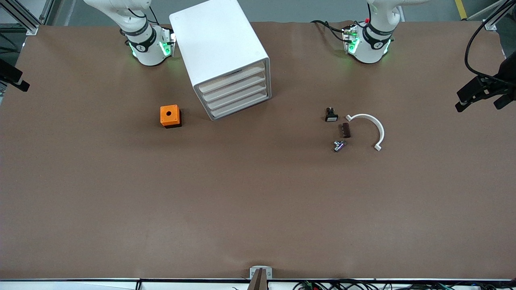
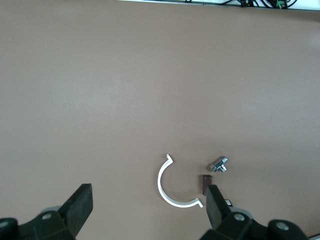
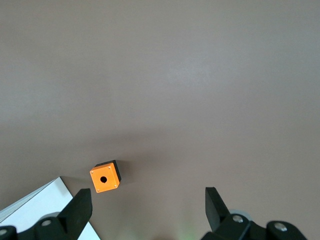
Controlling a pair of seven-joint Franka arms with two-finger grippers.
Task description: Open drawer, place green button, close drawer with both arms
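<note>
Drawer (image 1: 240,109) shut, button (image 1: 339,146) loose on my surface (image 1: 258,201), left tool (image 2: 145,210) and right tool (image 3: 145,210) gaping empty: everything remains.

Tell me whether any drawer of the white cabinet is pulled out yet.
No. In the front view all four drawers of the cabinet, the lowest drawer included, sit flush with its front.
</note>
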